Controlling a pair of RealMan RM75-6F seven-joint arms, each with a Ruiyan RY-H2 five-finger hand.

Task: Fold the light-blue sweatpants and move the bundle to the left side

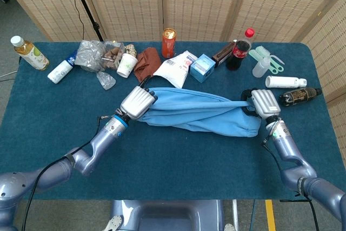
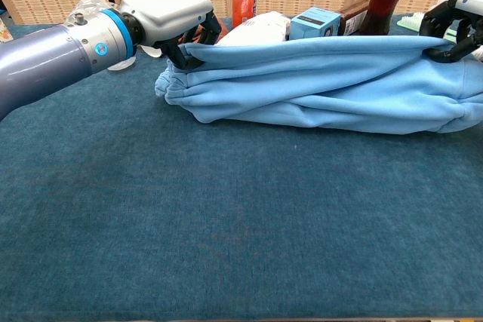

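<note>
An orange can (image 1: 168,42), blue box (image 1: 202,67) and cola bottle (image 1: 239,50) line the table's (image 1: 48,128) far edge.

Light-blue sweatpants (image 1: 197,113) lie on a dark teal tablecloth (image 1: 173,171). Behind them stand an orange can (image 1: 168,43), a red-capped dark cola bottle (image 1: 239,50), a pale blue box (image 1: 203,67) and a rust-brown cloth (image 1: 146,63), before beige woven screens (image 1: 194,4).
</note>
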